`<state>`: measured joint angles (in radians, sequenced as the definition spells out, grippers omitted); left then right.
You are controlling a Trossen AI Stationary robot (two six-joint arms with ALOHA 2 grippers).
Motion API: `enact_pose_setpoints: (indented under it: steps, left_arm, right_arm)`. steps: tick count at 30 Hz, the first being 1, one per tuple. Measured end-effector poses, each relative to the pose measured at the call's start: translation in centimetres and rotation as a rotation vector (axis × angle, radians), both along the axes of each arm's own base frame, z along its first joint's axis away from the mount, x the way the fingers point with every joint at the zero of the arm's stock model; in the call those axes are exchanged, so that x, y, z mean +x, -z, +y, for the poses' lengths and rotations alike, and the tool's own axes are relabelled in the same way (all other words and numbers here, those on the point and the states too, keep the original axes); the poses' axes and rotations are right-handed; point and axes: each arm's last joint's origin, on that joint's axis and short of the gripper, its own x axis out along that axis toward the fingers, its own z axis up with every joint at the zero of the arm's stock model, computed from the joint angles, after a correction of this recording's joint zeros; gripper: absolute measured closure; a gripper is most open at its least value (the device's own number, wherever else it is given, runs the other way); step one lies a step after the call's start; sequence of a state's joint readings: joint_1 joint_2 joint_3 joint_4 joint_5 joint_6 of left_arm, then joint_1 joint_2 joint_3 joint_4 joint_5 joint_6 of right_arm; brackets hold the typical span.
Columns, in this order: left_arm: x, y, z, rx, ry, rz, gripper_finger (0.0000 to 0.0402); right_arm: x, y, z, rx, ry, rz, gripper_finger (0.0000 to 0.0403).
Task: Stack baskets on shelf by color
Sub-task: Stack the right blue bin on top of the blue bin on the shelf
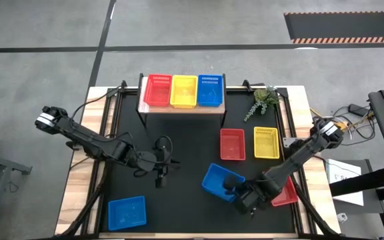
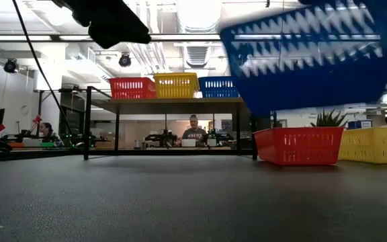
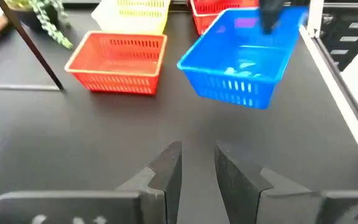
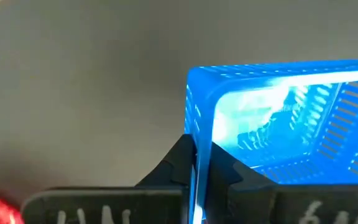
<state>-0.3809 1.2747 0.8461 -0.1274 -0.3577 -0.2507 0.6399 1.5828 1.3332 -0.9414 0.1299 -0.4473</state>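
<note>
Blue basket is being gripped by its rim wall in my right fingers, tilted clear of the surface. Next I am carrying it onto the shelf's blue basket. Left fingers are idling part-open, empty.

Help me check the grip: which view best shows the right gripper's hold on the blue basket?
Right wrist view: the right gripper pinches the blue basket wall. High view shows them small; left wrist view shows the basket lifted; low view, only a blurred basket.
</note>
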Motion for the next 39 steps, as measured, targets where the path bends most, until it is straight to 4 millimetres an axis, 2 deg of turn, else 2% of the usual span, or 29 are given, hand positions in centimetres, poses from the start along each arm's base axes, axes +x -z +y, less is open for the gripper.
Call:
enact_pose_setpoints:
  steps: [4,9,13,18,24,29,34,39]
  left_arm:
    - [0.2,-1.0,0.1,0.101,-0.006,-0.033,0.0322]
    - [-0.4,-2.2,0.4,0.215,0.031,-0.059,0.0322]
    - [-1.6,-3.8,1.0,0.299,0.005,-0.118,0.0322]
    - [-3.8,-5.5,2.3,0.395,-0.112,-0.178,0.0322]
    - [-5.6,-6.3,3.3,0.420,-0.226,-0.223,0.0322]
    - [-6.4,-5.8,3.6,0.420,-0.229,-0.225,0.0322]
    - [-6.6,-5.6,3.7,0.416,-0.230,-0.228,0.0322]
    - [-6.6,-5.7,3.7,0.414,-0.231,-0.231,0.0322]
  right_arm:
    - [1.8,-3.9,0.0,0.143,0.212,-0.096,0.0394]
    - [3.2,-8.3,-0.6,0.216,0.433,-0.271,0.0394]
    - [3.7,-11.5,-1.6,0.303,0.574,-0.331,0.0394]
    - [4.5,-14.2,-4.0,0.367,0.747,-0.356,0.0394]
    - [6.1,-16.3,-8.0,0.307,0.887,-0.331,0.0394]
    - [6.9,-17.5,-12.3,0.156,0.966,-0.237,0.0394]
    - [8.2,-18.1,-17.1,0.169,1.033,-0.238,0.0394]
    - [8.5,-17.4,-22.1,0.108,1.082,-0.196,0.0394]
